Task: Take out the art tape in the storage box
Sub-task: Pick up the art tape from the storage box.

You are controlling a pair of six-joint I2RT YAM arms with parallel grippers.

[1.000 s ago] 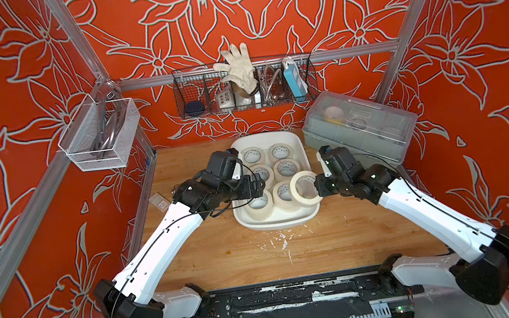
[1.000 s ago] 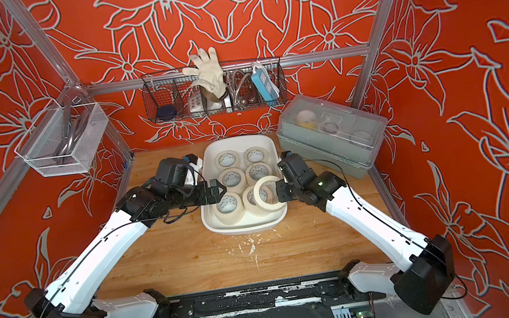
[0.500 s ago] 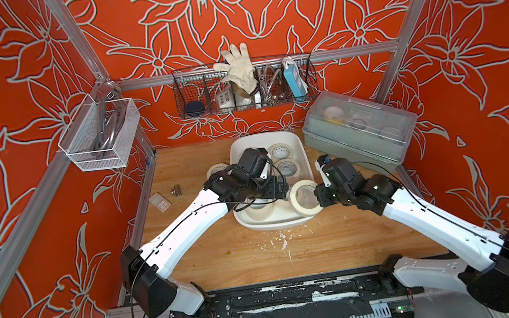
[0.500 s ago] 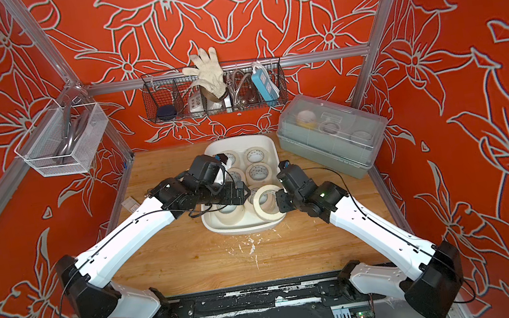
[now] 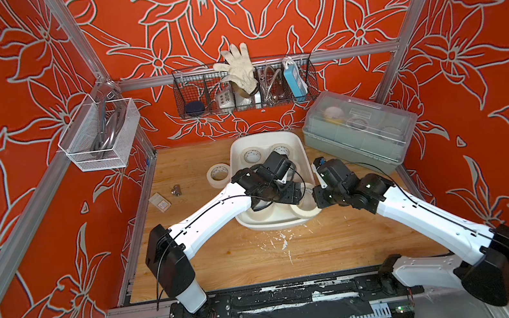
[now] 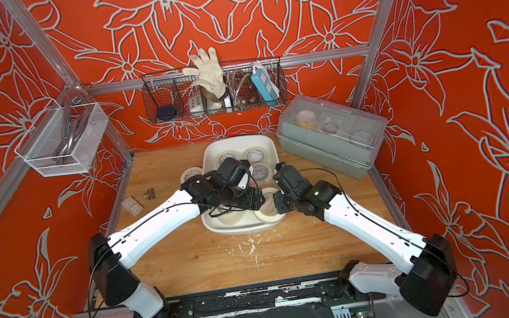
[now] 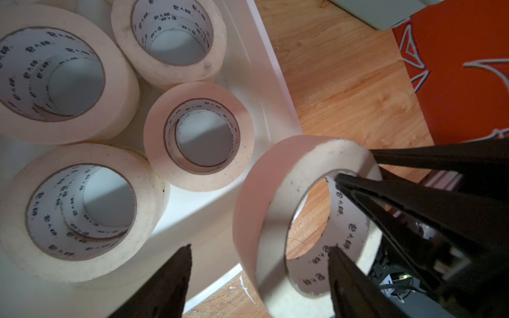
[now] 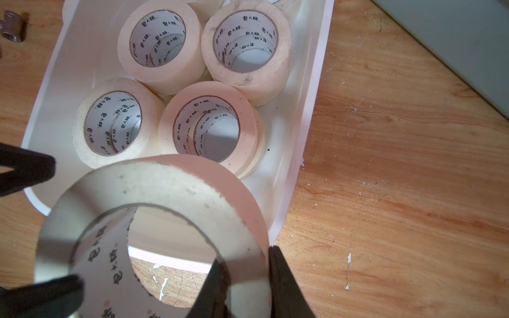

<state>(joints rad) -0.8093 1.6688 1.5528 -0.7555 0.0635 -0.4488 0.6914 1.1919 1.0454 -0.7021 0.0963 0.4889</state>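
1. Walls (image 5: pixel 13 65): three sides, orange-red, printed with pale outlined flowers and edged with aluminium rails.
2. Table (image 5: pixel 227 265): one pale wooden top, scuffed, with white flecks just short of both grippers.
3. Arms: two, with white shells and black joints. The left arm (image 5: pixel 213 213) and right arm (image 5: pixel 422 210) converge over the tub's near end.
4. Grey-green box (image 5: pixel 360 131): one, rectangular, with a translucent domed lid, well out past the right gripper.
5. Storage box (image 5: pixel 263 138): one glossy white tub, round-cornered and lidless, beneath and ahead of both grippers.
6. Baskets: two, both far beyond the grippers.
   - The black wire basket (image 5: pixel 189 88) hangs on the back wall, with one cream glove (image 5: pixel 239 70) draped on it.
   - The white mesh basket (image 5: pixel 99 144) hangs on the left wall.
7. Art tape (image 8: pixel 245 46): cream rings with white printed cores.
   - Four stacks show whole in the tub just ahead of the right gripper (image 8: pixel 245 256), some two high.
   - Parts of two more show farther on; the total cannot be counted.
8. Held roll (image 8: pixel 170 187): one, tilted on edge above the tub's near rim, between the grippers.
   - The right gripper is clamped on its wall, one finger in the core and one outside.
   - The left gripper (image 7: pixel 260 247) stands parted astride the opposite wall; contact cannot be told.
9. Loose roll (image 5: pixel 219 175): one, lying flat on the table just beside the tub, to the left of the left gripper.
10. One metal pipe fitting (image 5: pixel 176 190) and one small card (image 5: pixel 159 202), farther out on that side.
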